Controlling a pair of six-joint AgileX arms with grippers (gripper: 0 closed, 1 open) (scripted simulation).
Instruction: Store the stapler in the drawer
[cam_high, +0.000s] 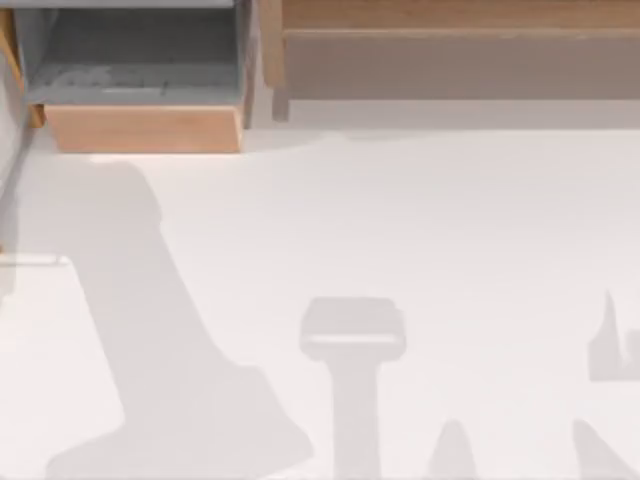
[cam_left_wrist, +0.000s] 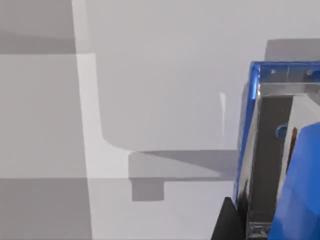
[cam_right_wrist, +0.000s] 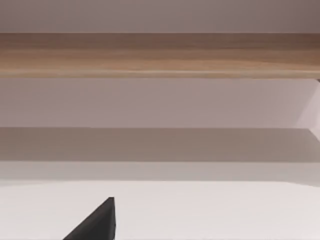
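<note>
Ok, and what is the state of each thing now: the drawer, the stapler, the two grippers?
drawer: open, pulled out, its visible grey floor bare.
stapler: off the table, seemingly held by the left gripper.
left gripper: apparently shut on the stapler, above the table.
right gripper: idle, facing a wooden shelf.

I see bright, even light on the white table (cam_high: 450, 220); soft grey shadows stretch across it, and the stapler (cam_left_wrist: 300, 190) shows glossy reflections.

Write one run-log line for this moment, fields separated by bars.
stapler: close to left wrist camera | drawer: open, top left of table, no stapler inside | store step: not yet done
</note>
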